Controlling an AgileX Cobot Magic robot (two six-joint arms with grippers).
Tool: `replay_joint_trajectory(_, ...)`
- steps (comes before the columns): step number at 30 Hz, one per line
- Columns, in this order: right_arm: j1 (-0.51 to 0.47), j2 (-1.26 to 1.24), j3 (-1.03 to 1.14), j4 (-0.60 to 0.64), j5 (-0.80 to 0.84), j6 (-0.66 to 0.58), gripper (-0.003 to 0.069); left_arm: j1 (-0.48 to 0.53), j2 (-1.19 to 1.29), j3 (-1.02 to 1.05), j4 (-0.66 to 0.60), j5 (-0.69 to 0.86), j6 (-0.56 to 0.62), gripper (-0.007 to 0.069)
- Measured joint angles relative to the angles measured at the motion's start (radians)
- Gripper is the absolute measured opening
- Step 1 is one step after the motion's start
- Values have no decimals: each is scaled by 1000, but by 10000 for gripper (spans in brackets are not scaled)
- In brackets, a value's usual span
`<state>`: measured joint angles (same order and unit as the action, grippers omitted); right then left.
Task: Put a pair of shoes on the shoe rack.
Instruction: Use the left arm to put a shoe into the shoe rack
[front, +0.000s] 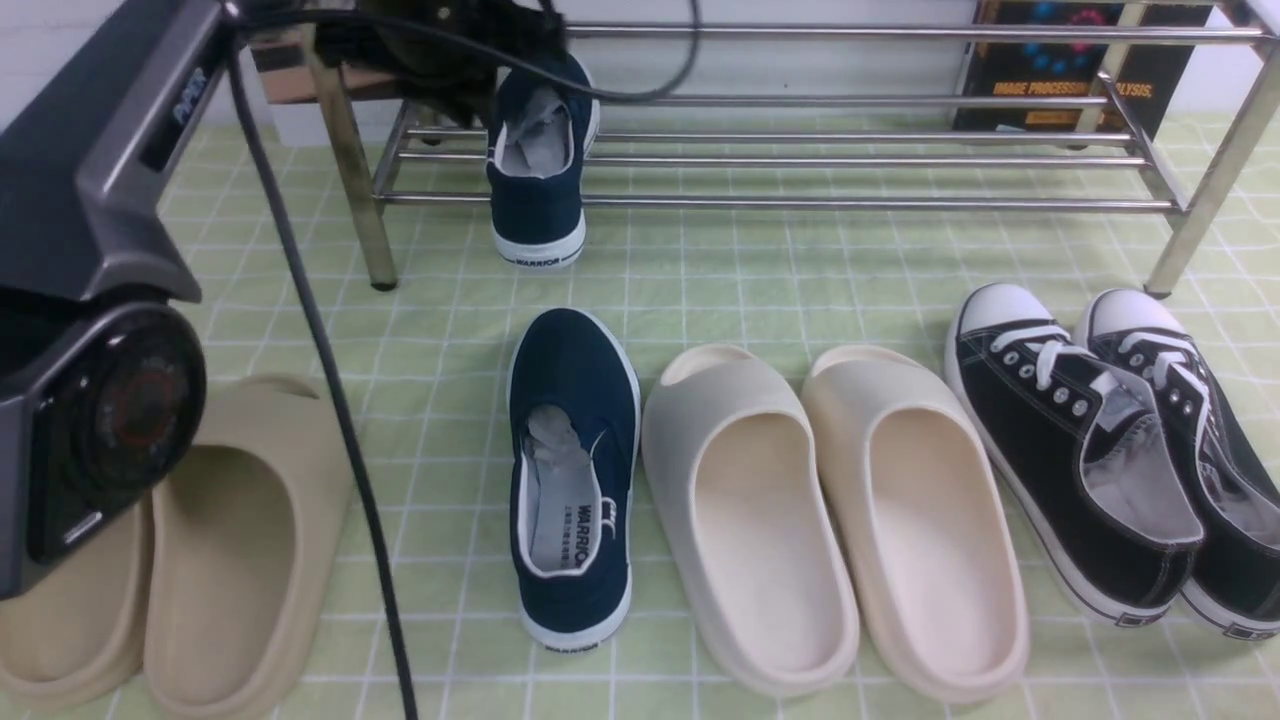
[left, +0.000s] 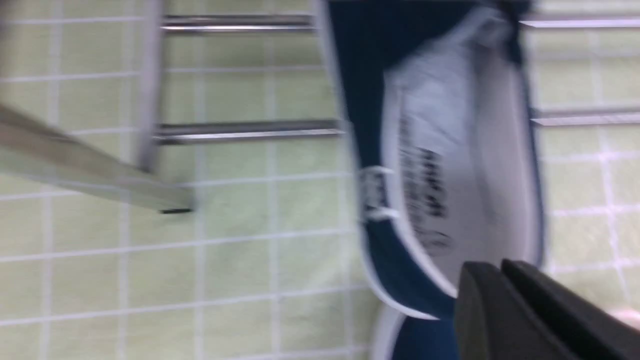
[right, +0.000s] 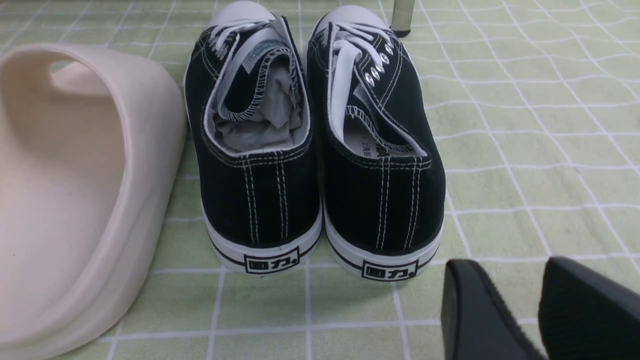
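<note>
One navy-blue shoe (front: 540, 170) lies toe-first on the low bars of the shoe rack (front: 850, 202), with its white-soled heel hanging over the front bar. The other navy-blue shoe (front: 572, 470) sits on the checked cloth in front, toe toward the rack. In the blurred left wrist view, my left gripper (left: 500, 266) hangs just over the heel of the racked shoe (left: 450, 165). Its fingers are nearly closed with nothing between them. My right gripper (right: 507, 280) stands open low over the cloth, behind the black sneakers.
A pair of black lace-up sneakers (front: 1110, 450) sits at the right. Cream slides (front: 830, 510) lie in the middle and beige slides (front: 210, 560) at the left. My left arm (front: 100, 200) and its cable (front: 310, 330) cross the left side. A book (front: 1070, 70) leans behind the rack.
</note>
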<state>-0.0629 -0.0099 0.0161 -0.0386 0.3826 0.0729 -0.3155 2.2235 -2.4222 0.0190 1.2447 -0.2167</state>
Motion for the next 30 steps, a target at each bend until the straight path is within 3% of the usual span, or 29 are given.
replay_joint_trajectory(1, 0, 0, 0, 0, 0, 0, 239, -16, -1, 14, -1, 1, 3, -14)
replay_joint_trajectory(6, 0, 0, 0, 0, 0, 0, 239, -57, 0, 99, -7, 4, 5, -13)
replay_joint_trajectory(30, 0, 0, 0, 0, 0, 0, 239, -30, 68, 151, 78, -2, -15, -13)
